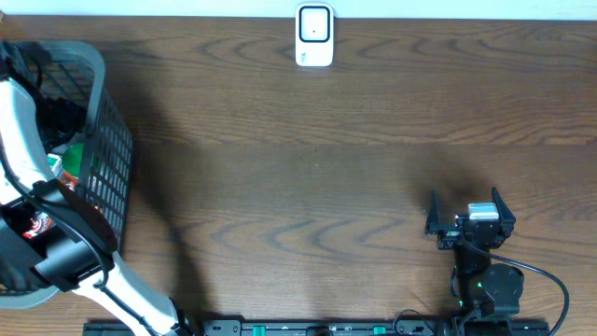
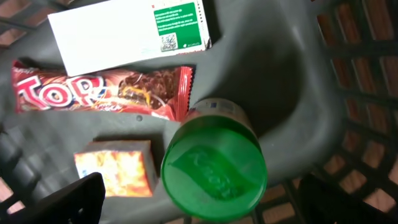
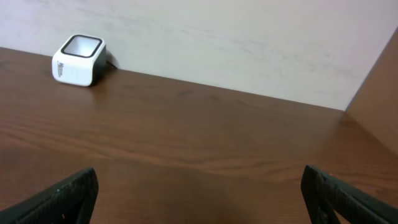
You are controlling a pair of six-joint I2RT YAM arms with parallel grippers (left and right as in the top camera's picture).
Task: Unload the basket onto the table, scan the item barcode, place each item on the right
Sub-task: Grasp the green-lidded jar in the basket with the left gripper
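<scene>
The basket [image 1: 103, 140] sits at the counter's [image 1: 308, 168] left end, the scanner [image 1: 314, 35] at its far edge, near the middle. In the basket — a candy bar [image 2: 99, 93] between a box [image 2: 124, 31] and a jar [image 2: 214, 168], a small packet [image 2: 115, 171] beside the jar.

Basket [image 1: 104, 154]: 1. In it: box [image 2: 118, 34] 1, bar [image 2: 99, 93] 1, packet [image 2: 117, 172] 1, jar [image 2: 214, 169] 1. Scanner [image 1: 314, 35]: 1.

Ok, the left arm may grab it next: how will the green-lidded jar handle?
The jar looks rigid, so it should keep its shape. Its smooth round lid may slip between the fingers. Knocked over, it would probably roll.
</scene>
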